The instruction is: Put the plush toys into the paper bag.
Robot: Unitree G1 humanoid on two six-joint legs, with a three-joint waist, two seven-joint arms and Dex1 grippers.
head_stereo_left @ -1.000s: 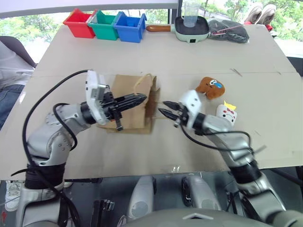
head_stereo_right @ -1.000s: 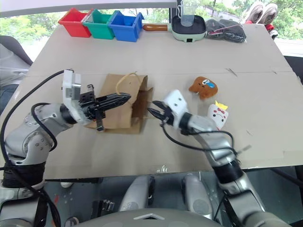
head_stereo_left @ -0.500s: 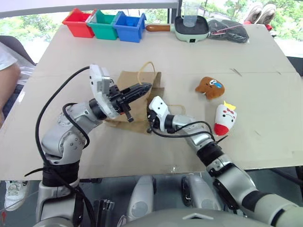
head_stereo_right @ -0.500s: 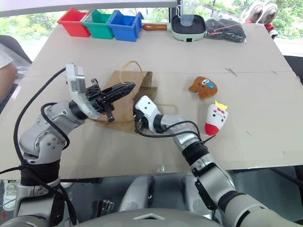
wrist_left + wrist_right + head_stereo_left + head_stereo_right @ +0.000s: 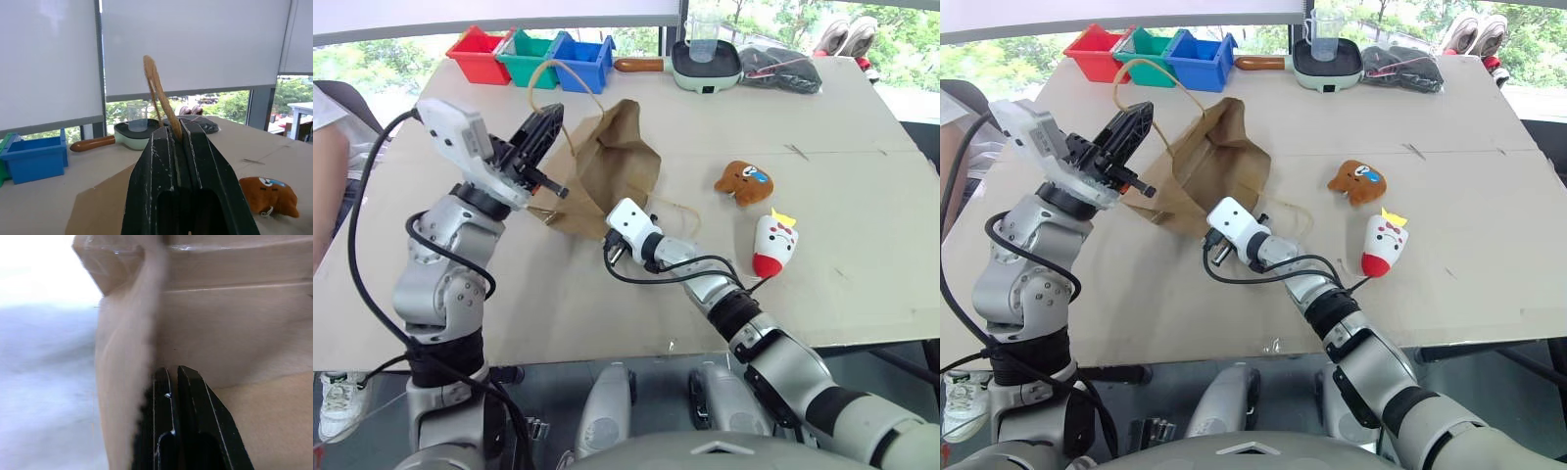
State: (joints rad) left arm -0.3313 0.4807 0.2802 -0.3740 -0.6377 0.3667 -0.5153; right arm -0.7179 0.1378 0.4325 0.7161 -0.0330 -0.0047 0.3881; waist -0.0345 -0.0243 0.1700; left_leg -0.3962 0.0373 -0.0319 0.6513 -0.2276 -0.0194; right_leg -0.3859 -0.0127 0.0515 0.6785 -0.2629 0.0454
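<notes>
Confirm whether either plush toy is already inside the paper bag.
No: the brown toy and the white-and-red toy both lie on the table, apart from the paper bag.

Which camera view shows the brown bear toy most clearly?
The left eye view: the brown bear toy lies whole on the table, face patch visible. The right eye view shows the same. The left wrist view catches it at the edge, partly behind the left gripper.

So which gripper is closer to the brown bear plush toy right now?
Right. The right gripper sits at the paper bag's open mouth, nearer the bear plush; the left gripper holds the bag's handle on its far side.
</notes>
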